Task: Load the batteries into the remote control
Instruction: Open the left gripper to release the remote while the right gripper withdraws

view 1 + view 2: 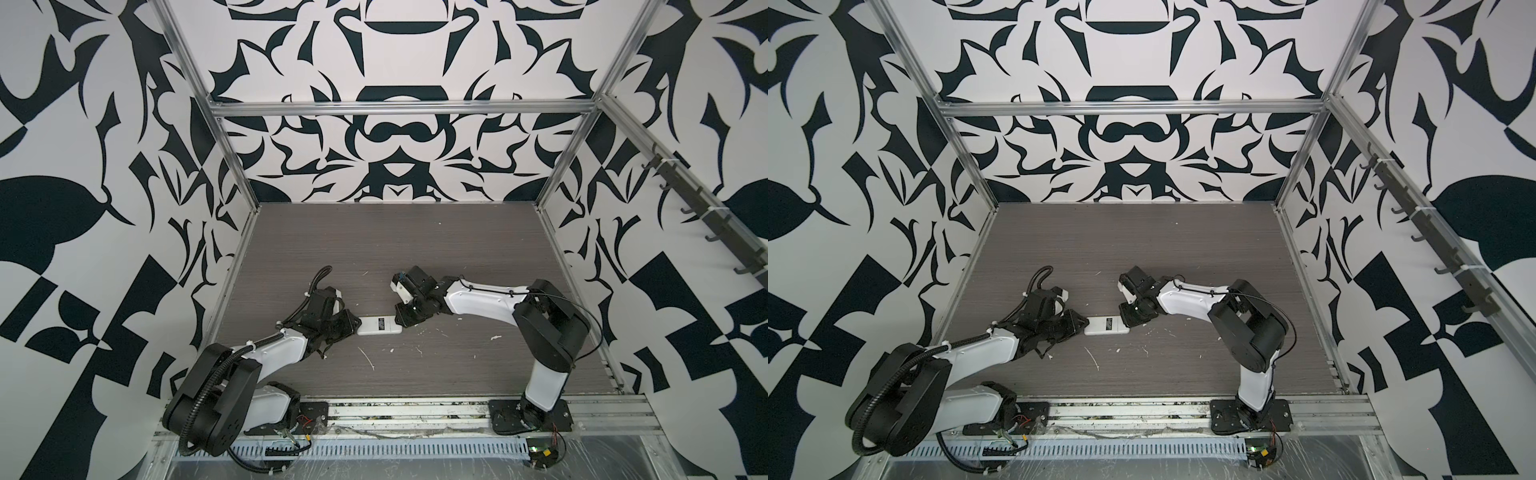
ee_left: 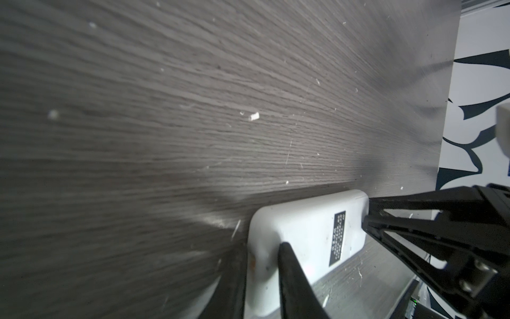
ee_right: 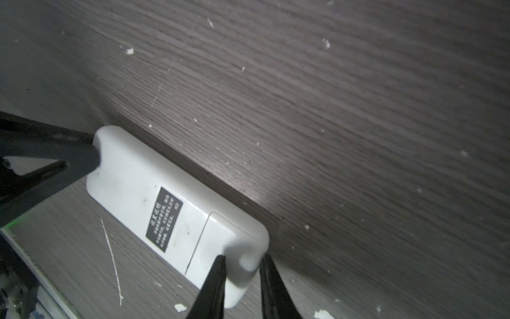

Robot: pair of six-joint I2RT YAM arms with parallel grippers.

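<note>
Clamping the remote control from both ends, the left pincer lays one finger on the white back and the other against the opposite side, closed on the end away from the cover. The right pincer pinches the rounded end that carries the cover plate. The remote lies back up, black label showing, low over the table between the two arms; whether it rests on the wood or hangs just clear cannot be told. The cover looks seated flush and no batteries show anywhere, so they are either inside or out of sight. With two grips on one rigid body, the step calls for the arms to move as one, since any mismatch could twist the slim case or pop the cover. The right fingers catch only a corner, so even pressure and a level set-down among the white scraps seem wise.
</note>
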